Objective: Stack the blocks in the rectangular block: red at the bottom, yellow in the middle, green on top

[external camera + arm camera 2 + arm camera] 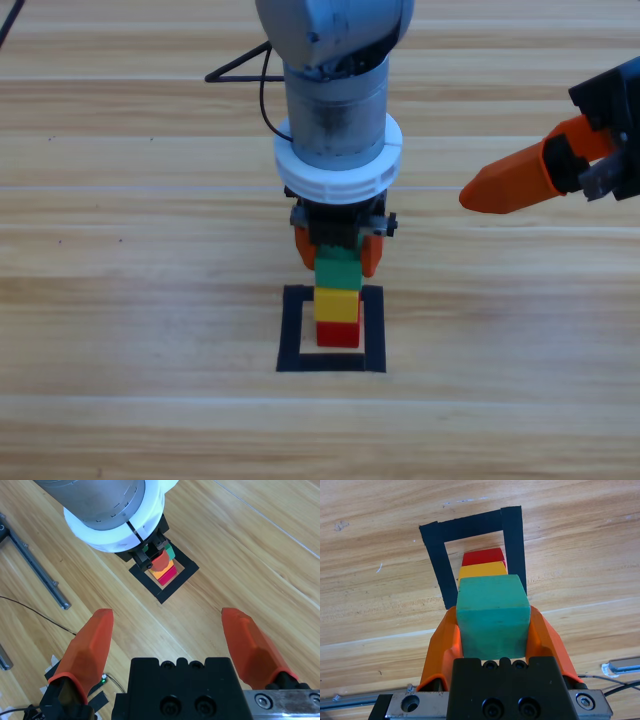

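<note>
inside the rectangular block [332, 330] on the worktop [120, 300] i see red [338, 335] under yellow [337, 304]; my left claw [492, 630] grips green [492, 616] on top, only release left. right claw [170, 640] waits wide open and empty, well apart.

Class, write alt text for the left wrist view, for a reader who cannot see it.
The left gripper has its orange jaws shut on the green cube, held above the yellow cube, with the red cube beyond it. The stack sits inside the black tape square on the wooden table.
</note>
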You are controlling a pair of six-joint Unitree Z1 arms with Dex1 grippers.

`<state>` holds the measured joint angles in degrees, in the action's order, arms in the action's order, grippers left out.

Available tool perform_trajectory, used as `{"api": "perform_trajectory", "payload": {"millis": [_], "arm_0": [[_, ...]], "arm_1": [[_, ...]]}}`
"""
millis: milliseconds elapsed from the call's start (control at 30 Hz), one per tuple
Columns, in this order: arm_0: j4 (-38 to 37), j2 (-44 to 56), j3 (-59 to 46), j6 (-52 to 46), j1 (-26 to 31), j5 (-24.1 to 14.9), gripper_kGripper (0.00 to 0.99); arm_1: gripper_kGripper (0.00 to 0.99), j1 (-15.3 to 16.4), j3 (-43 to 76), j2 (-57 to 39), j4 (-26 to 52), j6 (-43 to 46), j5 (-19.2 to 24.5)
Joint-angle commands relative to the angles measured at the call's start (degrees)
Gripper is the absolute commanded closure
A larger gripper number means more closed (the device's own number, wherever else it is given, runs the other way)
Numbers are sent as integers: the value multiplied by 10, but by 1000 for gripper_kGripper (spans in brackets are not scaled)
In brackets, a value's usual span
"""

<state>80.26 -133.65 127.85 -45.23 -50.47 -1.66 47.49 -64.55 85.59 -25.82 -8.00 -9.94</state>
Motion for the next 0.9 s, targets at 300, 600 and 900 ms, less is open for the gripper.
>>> {"api": "perform_trajectory", "payload": {"millis": [300,600,900], "arm_0": [[4,-37,-4,-12,-12,-12,551],[5,-26,-9,-12,-12,-14,0],[5,-7,-10,-18,-12,-19,0]], "arm_1": [[33,-18,18,0,-13,7,-7],[33,-18,18,3,-13,7,-7],[33,-18,18,5,-13,8,-7]]}}
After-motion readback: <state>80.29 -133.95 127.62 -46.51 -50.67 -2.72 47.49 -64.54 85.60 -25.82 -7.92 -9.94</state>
